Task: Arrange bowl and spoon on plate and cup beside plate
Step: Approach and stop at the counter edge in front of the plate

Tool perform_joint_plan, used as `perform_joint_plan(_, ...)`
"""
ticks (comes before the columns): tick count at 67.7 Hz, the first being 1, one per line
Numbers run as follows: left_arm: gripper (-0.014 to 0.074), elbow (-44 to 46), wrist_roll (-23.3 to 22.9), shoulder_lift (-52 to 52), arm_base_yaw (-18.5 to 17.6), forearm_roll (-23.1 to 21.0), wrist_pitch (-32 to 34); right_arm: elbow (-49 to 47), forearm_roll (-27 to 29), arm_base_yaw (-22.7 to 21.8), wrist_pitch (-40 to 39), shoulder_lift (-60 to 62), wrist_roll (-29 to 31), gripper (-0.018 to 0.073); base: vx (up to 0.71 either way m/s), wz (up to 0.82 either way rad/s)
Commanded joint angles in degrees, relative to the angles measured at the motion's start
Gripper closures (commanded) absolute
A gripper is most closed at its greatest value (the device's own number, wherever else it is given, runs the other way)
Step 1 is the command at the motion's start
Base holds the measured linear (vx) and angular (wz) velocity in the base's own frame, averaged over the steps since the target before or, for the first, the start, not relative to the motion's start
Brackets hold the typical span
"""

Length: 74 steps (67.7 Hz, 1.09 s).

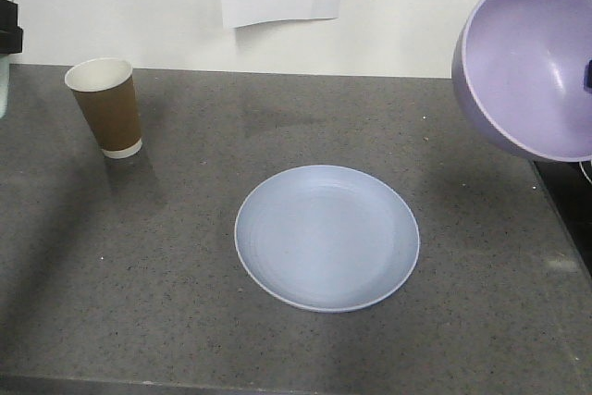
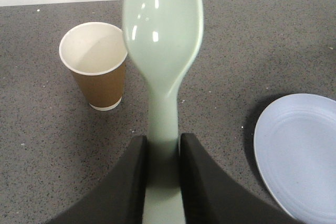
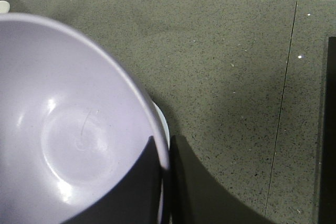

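We pinch the light, slippery spoon (image 2: pixel 163 24) by its thick handle in our left gripper (image 2: pixel 163 174), and our right gripper (image 3: pixel 160 195) holds the stiff bowl (image 1: pixel 532 67) by its rim, upper right of the front view.

The plate (image 1: pixel 326 238) lies flat at the middle of the desk (image 1: pixel 481 321). The cup (image 1: pixel 105 106) stands upright behind it, well to its left. Farther left, off the desk, the spoon (image 2: pixel 163 40) sits gripped in the left hand (image 2: pixel 163 148). The bowl (image 1: pixel 532 67) hangs tilted above the desk, right of the plate.
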<state>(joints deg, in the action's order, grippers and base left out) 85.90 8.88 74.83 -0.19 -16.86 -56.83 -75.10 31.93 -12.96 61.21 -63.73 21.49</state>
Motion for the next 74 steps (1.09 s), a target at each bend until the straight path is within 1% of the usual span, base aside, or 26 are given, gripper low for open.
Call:
perform_joint_plan(1, 0.0603, 1.5, 0.0, -1.5, -0.1, -1.4, 3.2, -1.8, 2.3, 0.0, -3.0, 1.0, 0.6, 0.0566, 0.03, 0.00)
perform_joint_plan(74, 0.0603, 1.5, 0.0, -1.5, -0.1, -1.4, 3.2, -1.8, 2.3, 0.0, -3.0, 1.0, 0.6, 0.0566, 0.03, 0.00)
